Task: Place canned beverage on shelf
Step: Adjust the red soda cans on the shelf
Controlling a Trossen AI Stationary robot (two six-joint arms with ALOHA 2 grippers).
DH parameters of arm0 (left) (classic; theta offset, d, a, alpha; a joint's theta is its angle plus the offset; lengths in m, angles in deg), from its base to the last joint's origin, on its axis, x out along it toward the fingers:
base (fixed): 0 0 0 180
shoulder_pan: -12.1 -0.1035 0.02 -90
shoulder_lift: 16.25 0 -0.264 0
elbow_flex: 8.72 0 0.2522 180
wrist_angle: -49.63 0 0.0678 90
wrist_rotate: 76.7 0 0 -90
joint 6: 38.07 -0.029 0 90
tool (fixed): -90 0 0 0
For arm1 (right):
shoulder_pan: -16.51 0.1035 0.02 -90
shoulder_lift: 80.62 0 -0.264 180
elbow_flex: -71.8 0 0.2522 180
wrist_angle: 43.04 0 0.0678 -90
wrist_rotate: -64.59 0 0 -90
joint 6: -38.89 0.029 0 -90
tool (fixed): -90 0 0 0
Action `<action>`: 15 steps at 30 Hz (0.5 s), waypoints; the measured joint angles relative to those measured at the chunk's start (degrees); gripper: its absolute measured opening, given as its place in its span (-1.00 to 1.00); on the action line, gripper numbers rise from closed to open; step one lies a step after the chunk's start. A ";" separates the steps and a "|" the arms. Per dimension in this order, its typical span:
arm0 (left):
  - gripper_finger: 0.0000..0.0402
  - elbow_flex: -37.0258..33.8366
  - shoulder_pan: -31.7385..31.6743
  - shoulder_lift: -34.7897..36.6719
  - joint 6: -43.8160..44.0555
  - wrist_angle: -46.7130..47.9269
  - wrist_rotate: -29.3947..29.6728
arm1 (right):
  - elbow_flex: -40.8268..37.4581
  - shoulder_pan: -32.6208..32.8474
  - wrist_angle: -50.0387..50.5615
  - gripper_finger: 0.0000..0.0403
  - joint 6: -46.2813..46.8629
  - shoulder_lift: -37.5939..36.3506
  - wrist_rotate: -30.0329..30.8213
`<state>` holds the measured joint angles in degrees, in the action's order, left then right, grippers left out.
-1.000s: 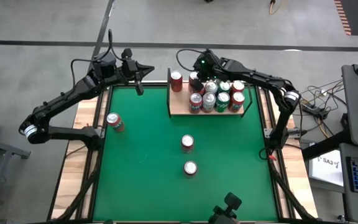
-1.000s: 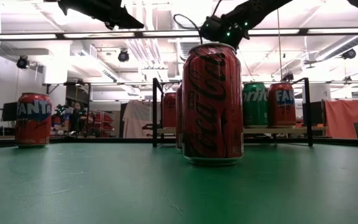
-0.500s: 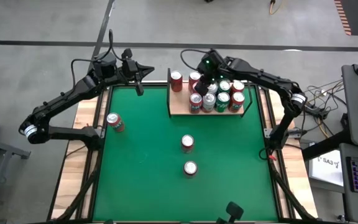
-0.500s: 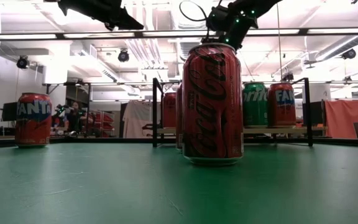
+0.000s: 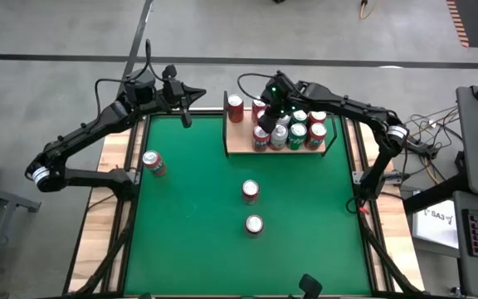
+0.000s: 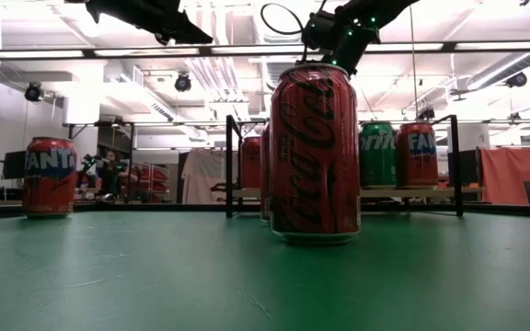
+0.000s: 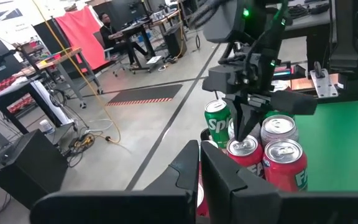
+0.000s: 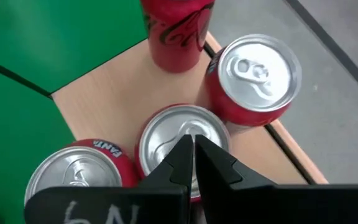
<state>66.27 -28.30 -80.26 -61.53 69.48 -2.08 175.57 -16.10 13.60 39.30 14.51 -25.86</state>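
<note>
**Mia:** What is the biggest thing here?

**Ben:** The green table (image 5: 197, 216). Two dark arms reach over it from the left and right sides.

**Mia:** What is the right gripper (image 5: 270, 110) doing?

**Ben:** It hangs over the shelf (image 5: 241, 143) at the far side of the table. Its fingers (image 8: 211, 163) are pressed together, with no gap. They hold nothing. The tips point down right above the silver top of one can (image 8: 180, 138) in the pack. I cannot tell if they touch the lid.

**Mia:** And the left gripper (image 5: 191, 95)?

**Ben:** It waits at the far left corner, up in the air. Its fingers (image 7: 229, 174) are closed tight too, and it holds nothing.

**Mia:** What is on the shelf?

**Ben:** Lots of cans. A bunch (image 5: 297, 129) stands close together on the right part, red ones and green ones. One red can (image 5: 236, 108) stands alone on the left part.

**Mia:** Are any cans off the shelf?

**Ben:** Yes, three stand on the green table. A Fanta can (image 5: 153, 163) is at the left edge. A red Coca-Cola can (image 5: 251, 192) stands in the middle. Another can (image 5: 254, 225) stands just nearer than that one. They are all upright and well apart from the shelf.
</note>
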 joint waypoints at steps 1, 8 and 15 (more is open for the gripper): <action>-1.00 0.00 0.00 0.00 0.00 0.00 0.00 | -0.38 0.03 -0.06 -0.96 0.08 0.00 0.17; -1.00 0.02 0.00 0.00 -0.02 0.00 0.00 | -2.20 0.14 -2.23 -0.96 0.66 0.00 0.43; -1.00 0.01 0.00 0.02 -0.02 -0.01 0.00 | -2.35 0.25 -3.36 -0.96 0.76 0.02 0.44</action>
<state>66.28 -28.30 -80.24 -61.55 69.47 -2.08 173.22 -15.85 10.23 40.06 14.53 -25.42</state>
